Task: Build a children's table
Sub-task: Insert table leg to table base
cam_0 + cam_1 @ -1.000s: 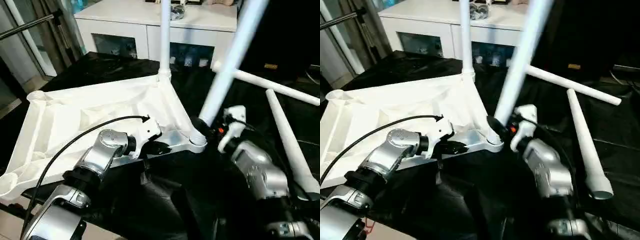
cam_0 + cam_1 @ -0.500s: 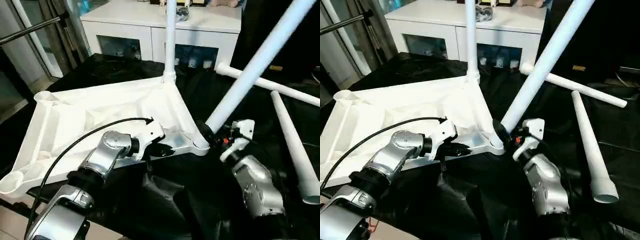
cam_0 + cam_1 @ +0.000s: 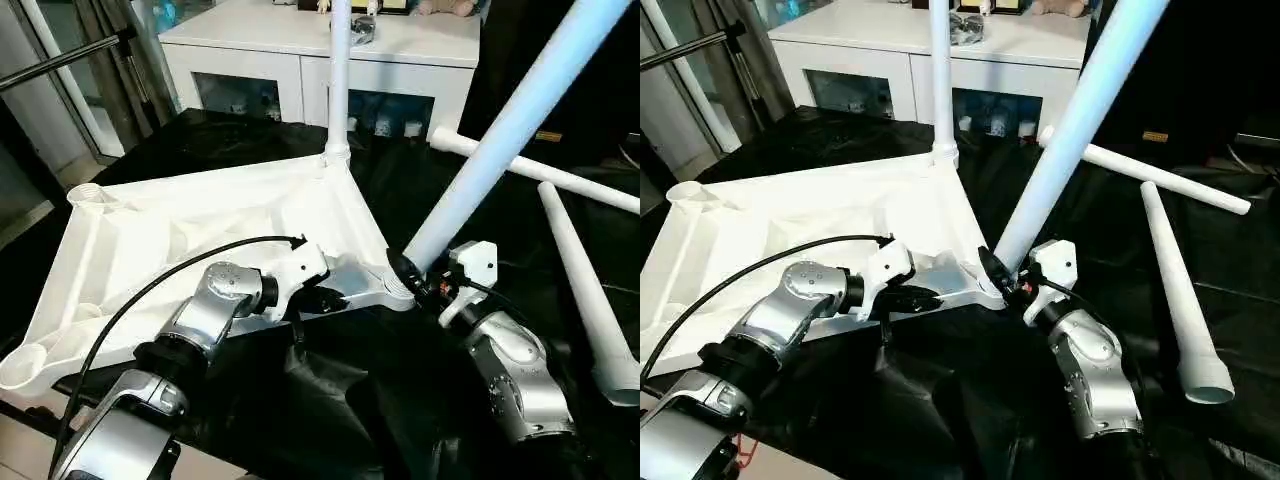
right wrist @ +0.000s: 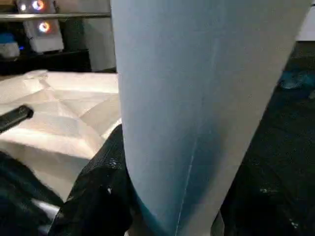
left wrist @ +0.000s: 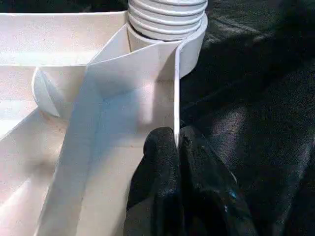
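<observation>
The white plastic rectangular tabletop (image 3: 190, 235) lies upside down on a black crinkled cloth (image 3: 330, 390), its ribbed underside facing up and a round socket at each corner. One long white tubular leg (image 3: 338, 80) stands upright in the far corner socket. A second long white tubular leg (image 3: 500, 130) leans steeply away to the right, its threaded, ridged end sitting at the near right corner socket (image 5: 167, 22).

The right gripper (image 3: 405, 272) has its black fingers closed around the base of this leaning leg, just above the socket; in the right wrist view one black finger (image 4: 106, 182) presses against the smooth tube. The left gripper (image 5: 177, 142) pinches the thin near edge wall of the tabletop between its two black fingers, close beside that same socket.

Two more tapered white tubular legs, one (image 3: 590, 290) and the other (image 3: 530, 172), lie loose on the cloth to the right. Behind stands a white cabinet with glass doors (image 3: 320, 60).
</observation>
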